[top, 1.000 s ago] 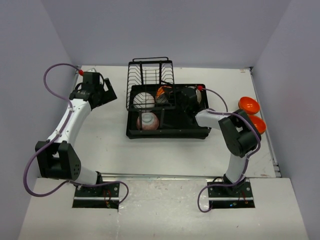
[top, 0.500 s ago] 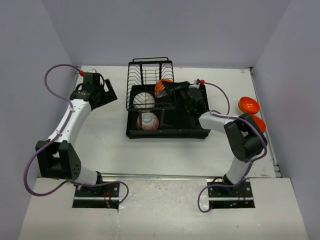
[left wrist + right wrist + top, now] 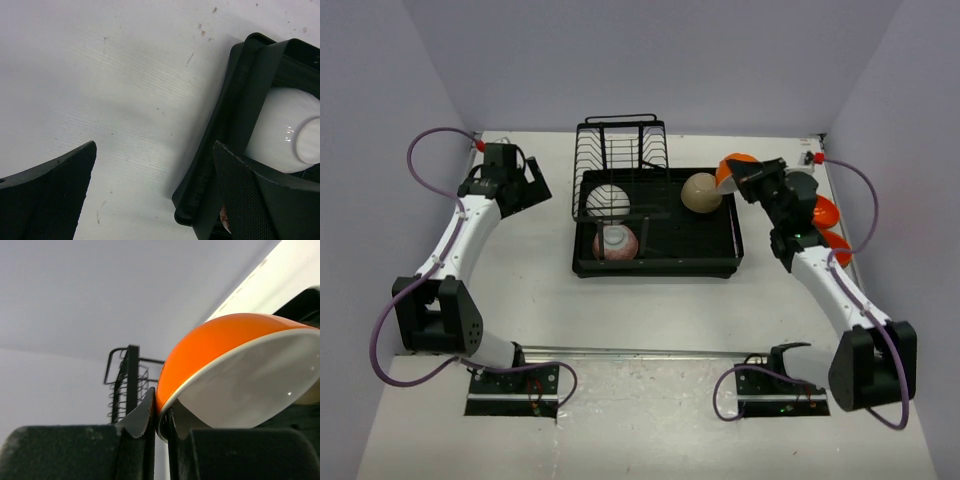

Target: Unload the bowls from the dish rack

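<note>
Desk [image 3: 530,280] carries the dish rack [image 3: 655,268], which holds a white bowl [image 3: 607,201], a speckled bowl [image 3: 616,242] and a beige bowl [image 3: 701,192]. Right pincer [image 3: 161,412] is pinched narrow on the rim of an orange bowl [image 3: 215,347], which is held above the rack's far right corner and juts from the fingertips toward the rack. Left pincer [image 3: 155,195] is wide and grips nothing, over desk just left of the rack.

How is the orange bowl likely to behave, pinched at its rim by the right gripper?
The orange bowl looks rigid and glossy, so it will probably keep its shape but could slip. The right gripper pinches only a small part of the rim, so it may swivel if swung quickly.
</note>
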Controlling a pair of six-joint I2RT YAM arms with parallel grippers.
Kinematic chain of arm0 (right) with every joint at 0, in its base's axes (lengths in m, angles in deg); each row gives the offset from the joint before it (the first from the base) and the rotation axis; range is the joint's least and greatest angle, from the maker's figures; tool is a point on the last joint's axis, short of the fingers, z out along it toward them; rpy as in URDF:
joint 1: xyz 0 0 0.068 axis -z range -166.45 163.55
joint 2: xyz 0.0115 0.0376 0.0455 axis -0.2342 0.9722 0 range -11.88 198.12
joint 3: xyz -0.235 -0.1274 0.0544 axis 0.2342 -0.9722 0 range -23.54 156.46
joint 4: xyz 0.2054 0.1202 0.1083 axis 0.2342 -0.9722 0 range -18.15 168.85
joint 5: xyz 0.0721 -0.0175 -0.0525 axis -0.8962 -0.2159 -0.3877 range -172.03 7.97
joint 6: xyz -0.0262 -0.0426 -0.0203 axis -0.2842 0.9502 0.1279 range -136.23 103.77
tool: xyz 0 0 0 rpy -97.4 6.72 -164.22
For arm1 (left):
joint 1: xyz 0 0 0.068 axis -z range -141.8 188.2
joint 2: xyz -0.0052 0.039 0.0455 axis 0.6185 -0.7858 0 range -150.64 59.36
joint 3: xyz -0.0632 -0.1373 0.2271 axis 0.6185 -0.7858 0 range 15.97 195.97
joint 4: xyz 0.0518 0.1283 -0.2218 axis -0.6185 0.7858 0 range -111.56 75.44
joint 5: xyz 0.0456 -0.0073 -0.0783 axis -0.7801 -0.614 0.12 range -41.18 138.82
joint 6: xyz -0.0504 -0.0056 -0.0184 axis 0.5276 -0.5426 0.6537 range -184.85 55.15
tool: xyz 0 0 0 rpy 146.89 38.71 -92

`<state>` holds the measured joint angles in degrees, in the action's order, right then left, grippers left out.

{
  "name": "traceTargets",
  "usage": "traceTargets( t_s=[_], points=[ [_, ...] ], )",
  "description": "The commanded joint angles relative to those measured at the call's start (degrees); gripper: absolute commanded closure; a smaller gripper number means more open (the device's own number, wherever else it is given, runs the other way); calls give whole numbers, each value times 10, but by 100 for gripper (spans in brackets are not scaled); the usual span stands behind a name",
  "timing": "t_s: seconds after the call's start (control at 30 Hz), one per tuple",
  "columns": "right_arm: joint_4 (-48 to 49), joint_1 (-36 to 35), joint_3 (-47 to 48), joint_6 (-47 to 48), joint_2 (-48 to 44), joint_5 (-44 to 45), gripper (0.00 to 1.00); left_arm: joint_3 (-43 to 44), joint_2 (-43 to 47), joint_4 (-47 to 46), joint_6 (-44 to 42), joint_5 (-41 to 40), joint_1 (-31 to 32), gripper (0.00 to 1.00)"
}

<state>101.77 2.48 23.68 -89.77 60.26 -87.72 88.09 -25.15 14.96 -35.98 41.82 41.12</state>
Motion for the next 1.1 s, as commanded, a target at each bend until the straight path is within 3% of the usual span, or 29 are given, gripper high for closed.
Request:
traceTargets(
  t_s=[0.0, 0.03, 0.13, 0.23, 0.4, 0.7, 0.83, 1.07],
  points=[
    [-186, 49, 51, 137, -74, -23, 100, 39, -14, 7, -18, 11, -10, 2],
    [-291, 74, 97, 193, -89, -7, 100, 43, -17, 10, -20, 11, -10, 1],
    [-488, 135, 201, 287, -76, 48, 100, 49, -23, 7, -21, 1, -10, 2],
    [-628, 189, 268, 334, -51, 105, 100, 48, -36, 5, -11, 11, -10, 2],
    [-754, 212, 278, 331, -55, 171, 100, 40, -43, 2, 0, 17, -10, 2],
    [-781, 287, 155, 314, -51, 175, 100, 49, -65, 5, 3, 8, -11, 2],
    [-761, 352, 127, 323, -23, 154, 100, 65, -81, 14, 2, 4, -11, 2],
    [-720, 385, 113, 347, 30, 164, 100, 86, -113, 16, 5, 4, -11, 2]
  ],
)
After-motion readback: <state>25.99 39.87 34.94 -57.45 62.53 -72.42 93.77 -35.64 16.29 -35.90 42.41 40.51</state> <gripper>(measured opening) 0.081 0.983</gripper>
